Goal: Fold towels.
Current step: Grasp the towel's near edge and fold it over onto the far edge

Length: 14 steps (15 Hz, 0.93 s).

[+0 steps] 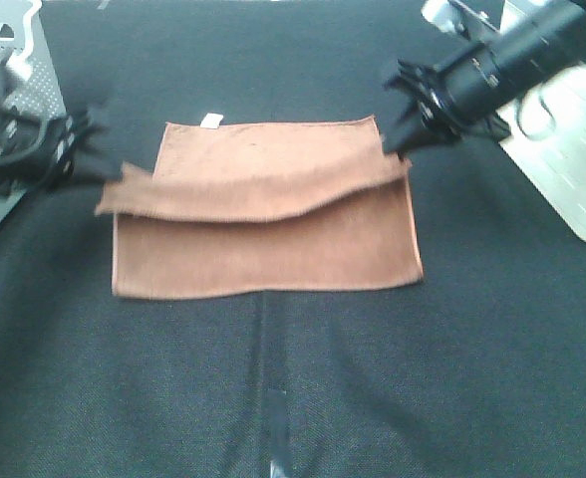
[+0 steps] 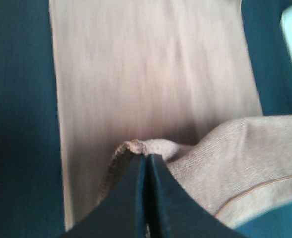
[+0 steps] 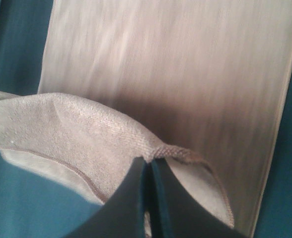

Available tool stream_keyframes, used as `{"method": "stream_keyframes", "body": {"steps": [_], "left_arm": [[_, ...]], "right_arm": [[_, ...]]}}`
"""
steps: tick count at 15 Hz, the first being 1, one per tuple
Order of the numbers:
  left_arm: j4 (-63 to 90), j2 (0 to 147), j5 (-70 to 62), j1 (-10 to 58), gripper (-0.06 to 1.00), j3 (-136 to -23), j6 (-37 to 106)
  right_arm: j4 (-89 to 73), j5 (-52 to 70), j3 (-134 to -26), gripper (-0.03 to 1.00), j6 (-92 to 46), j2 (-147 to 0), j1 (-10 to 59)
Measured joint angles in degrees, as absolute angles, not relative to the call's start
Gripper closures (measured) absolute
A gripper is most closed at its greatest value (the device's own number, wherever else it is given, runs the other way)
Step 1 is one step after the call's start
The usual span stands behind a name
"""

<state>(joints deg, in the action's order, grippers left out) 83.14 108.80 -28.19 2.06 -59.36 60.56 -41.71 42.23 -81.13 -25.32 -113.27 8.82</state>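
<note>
Clenched on a corner each, the left fingers and right fingers are holding one long edge of the brown towel up, the towel lying mid-surface. I'd be moving both level, keeping that edge taut, matching corners squarely

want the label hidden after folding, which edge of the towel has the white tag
The far edge of the towel, topmost in the high view: the white tag sticks out left of its middle. No other edge shows one.
</note>
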Motion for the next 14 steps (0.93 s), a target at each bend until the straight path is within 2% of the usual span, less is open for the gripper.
{"method": "stream_keyframes", "body": {"steps": [3, 7, 8, 11, 14], "left_arm": [[81.9, 118.9, -28.2, 2.1, 0.94, -76.0, 57.6], [81.5, 130.1, -28.1, 2.1, 0.94, -93.2, 57.2], [81.5, 130.1, -28.1, 2.1, 0.94, -93.2, 57.2], [81.5, 139.3, -27.8, 2.1, 0.94, -104.6, 57.1], [81.5, 147.4, -24.6, 2.8, 0.94, -115.3, 57.1]], "right_arm": [[-36.3, 44.8, -100.1, 0.97, -20.7, -124.6, 8.7], [-34.7, 44.9, -119.1, 0.97, -19.9, -136.3, 7.2], [-34.7, 44.9, -119.1, 0.97, -19.9, -136.3, 7.2], [-34.3, 43.4, -128.9, 0.97, -20.0, -145.3, 7.1], [-34.1, 39.0, -134.2, 0.97, -20.1, -152.1, 7.1]]}}
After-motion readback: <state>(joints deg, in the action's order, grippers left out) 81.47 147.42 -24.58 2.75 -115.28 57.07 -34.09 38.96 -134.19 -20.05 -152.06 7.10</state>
